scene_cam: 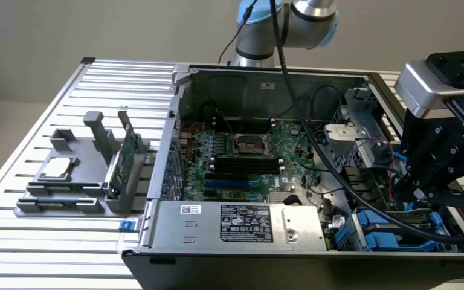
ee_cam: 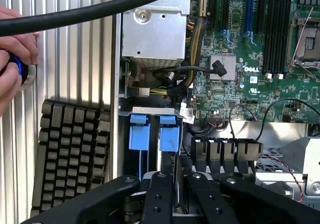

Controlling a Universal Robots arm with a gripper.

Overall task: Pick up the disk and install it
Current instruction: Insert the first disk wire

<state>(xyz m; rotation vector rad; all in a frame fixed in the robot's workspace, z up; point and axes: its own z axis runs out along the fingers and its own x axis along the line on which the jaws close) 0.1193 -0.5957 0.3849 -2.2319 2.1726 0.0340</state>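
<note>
In the wrist view my gripper [ee_cam: 178, 200] hangs over the drive bay at the corner of the open computer case [scene_cam: 171, 115]. Its black fingers [ee_cam: 157, 199] stand close together on a thin grey thing seen edge-on, which I take to be the disk [ee_cam: 177, 176]. Two blue carrier tabs [ee_cam: 139, 131] stand upright in the bay slots just beyond the fingers. In the exterior view the gripper [scene_cam: 425, 196] is low at the case's right end, above the blue carriers [scene_cam: 374, 232].
A person's hand [ee_cam: 12, 59] holds a blue-ringed knob beside the case. A keyboard [ee_cam: 70, 154] lies on the slatted table. A thick black cable [ee_cam: 100, 12] crosses above. A grey fixture [scene_cam: 63, 199] at the exterior view's left holds a silver chip [scene_cam: 58, 168] and a green card [scene_cam: 123, 163].
</note>
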